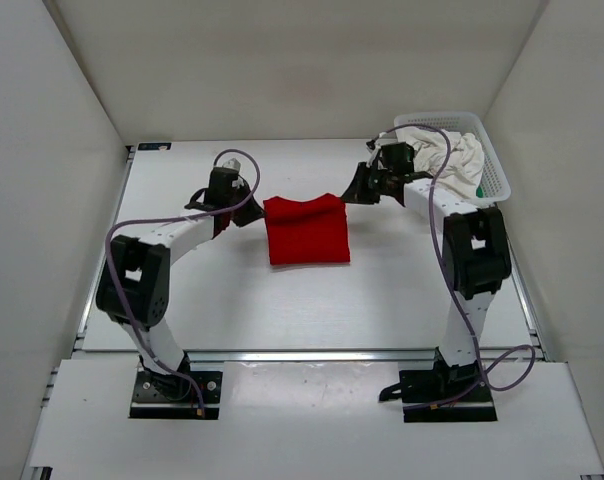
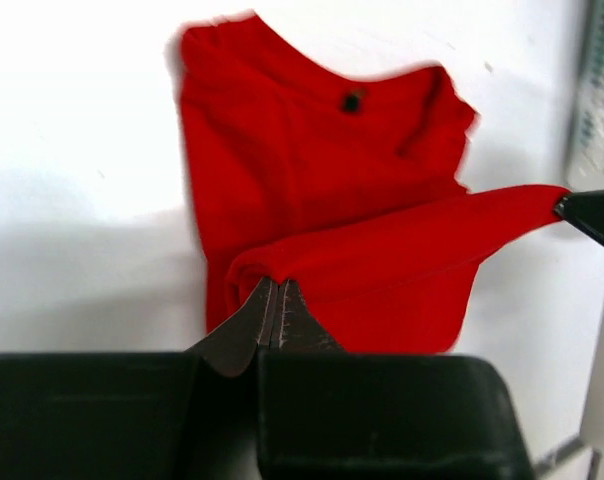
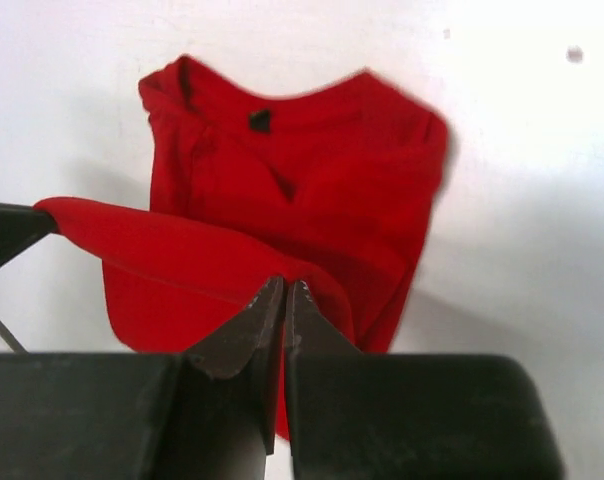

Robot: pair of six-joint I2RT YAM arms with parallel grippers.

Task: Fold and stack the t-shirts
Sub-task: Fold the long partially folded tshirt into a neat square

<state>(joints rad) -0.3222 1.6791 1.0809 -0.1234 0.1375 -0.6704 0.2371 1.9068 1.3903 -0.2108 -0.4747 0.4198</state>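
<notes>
Near the middle of the worktop [image 1: 402, 300], a little toward its far edge: the red t-shirt [image 1: 307, 232], spread as a rough rectangle and well apart from the other cloth. Held at its two far corners. On the side toward the worktop's left edge, pinched by the left fingers [image 2: 270, 305], pressed fully together on a small ridge of red cloth. On the side toward the right edge, pinched the same way by the right fingers [image 3: 274, 305], likewise closed with red cloth caught at the tips.

Between the two grips, a band of the shirt's upper layer raised off the rest and drawn nearly taut from one pair of tips to the other. Under that band, the remainder of the shirt lying flat on the worktop, wrinkled, with the neckline and a small dark label [image 3: 259, 120] facing up.

In the far right corner of the worktop: a white mesh basket [image 1: 500, 170], with the white t-shirt [image 1: 437, 148] bunched inside. Low against the basket's near wall, a scrap of green cloth [image 1: 479, 190], too small to make out further.
</notes>
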